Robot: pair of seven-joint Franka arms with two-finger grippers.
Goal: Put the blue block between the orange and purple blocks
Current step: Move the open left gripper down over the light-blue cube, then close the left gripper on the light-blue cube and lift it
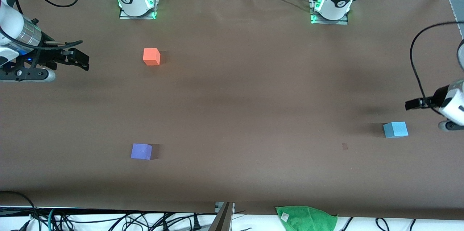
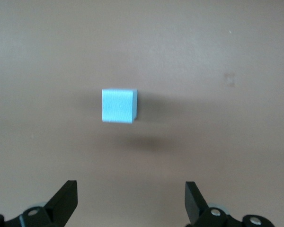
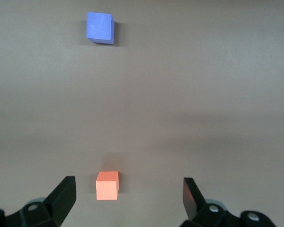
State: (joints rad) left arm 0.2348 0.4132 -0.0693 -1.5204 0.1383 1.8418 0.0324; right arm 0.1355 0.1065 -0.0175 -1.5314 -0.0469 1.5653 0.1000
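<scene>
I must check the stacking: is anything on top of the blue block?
Nothing: the blue block has a bare top, seen also in the left wrist view, and sits directly on the table. Its underside is hidden.

No legible text, number or brand is found on any surface. A small white tag is seen on the green cloth [image 1: 306,217] at the table's front edge, and dark marks on the arm bases, but nothing on them can be read.

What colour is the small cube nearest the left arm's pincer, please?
Light sky-blue; the small plain cube shows best in the left wrist view.
</scene>
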